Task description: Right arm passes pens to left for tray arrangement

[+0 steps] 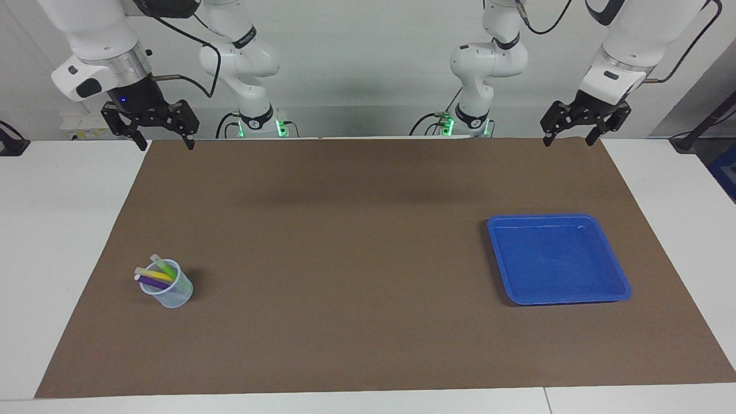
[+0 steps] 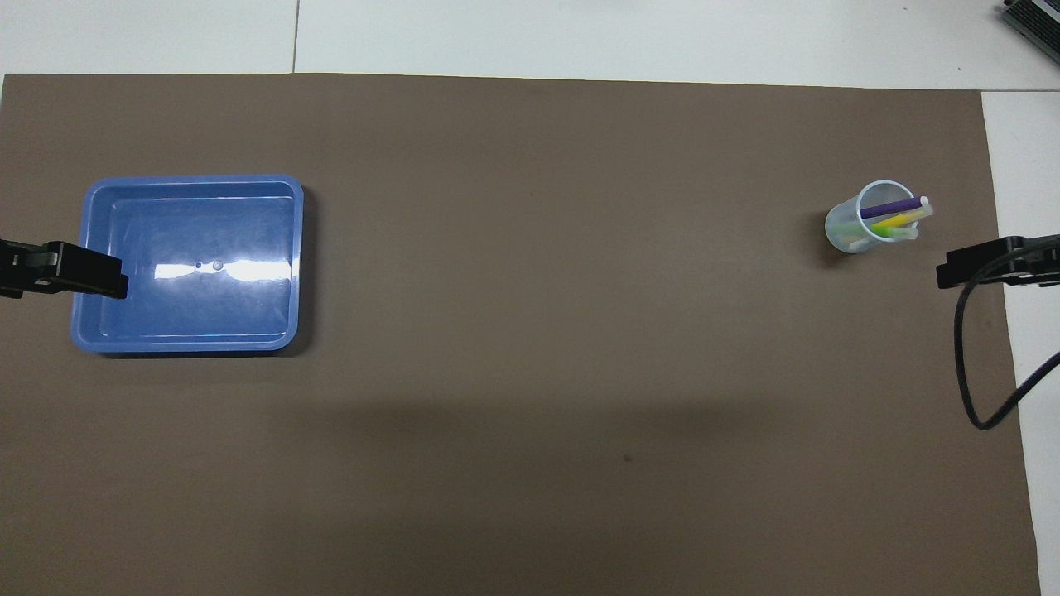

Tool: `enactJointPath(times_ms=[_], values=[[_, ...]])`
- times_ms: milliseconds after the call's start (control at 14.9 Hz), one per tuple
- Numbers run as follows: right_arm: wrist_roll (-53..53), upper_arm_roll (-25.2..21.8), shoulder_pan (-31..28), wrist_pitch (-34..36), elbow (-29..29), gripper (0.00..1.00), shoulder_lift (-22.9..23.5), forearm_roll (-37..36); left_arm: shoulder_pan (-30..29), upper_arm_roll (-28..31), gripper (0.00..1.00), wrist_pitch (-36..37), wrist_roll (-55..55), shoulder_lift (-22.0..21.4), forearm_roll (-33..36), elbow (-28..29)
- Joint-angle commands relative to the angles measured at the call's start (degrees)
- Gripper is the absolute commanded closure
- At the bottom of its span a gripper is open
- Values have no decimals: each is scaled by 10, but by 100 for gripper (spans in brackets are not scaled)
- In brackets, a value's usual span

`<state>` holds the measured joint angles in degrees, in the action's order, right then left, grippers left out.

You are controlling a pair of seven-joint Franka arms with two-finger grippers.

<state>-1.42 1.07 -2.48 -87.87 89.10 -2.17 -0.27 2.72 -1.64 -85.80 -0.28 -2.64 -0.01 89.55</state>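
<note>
Three pens (image 1: 155,273) (image 2: 892,214), one green, one purple and one yellow, stand slanted in a small translucent cup (image 1: 174,292) (image 2: 843,233) toward the right arm's end of the table. The blue tray (image 1: 555,259) (image 2: 190,232) lies bare toward the left arm's end. My right gripper (image 1: 165,141) (image 2: 961,268), with its blue light, hangs open and holds nothing, high over the mat's right end. My left gripper (image 1: 567,140) (image 2: 91,280) hangs open and holds nothing over the mat's left end. Seen from overhead, it overlaps the tray's rim.
A brown mat (image 1: 345,259) covers most of the white table (image 1: 63,230). A black cable (image 2: 973,389) loops down from the right arm's wrist, across the mat's edge. Cup and tray stand far apart, with bare mat between them.
</note>
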Motion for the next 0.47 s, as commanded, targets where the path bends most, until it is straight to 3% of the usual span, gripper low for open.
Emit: enactJointPath(times_ms=[0,402], values=[[9,2,-4,2,10,0,-8,16,6,2,0,-7,-10,-6,-6,5],[4,2,-2,1,17,0,-12,14,7,1,0,-8,-19,-6,-6,5]])
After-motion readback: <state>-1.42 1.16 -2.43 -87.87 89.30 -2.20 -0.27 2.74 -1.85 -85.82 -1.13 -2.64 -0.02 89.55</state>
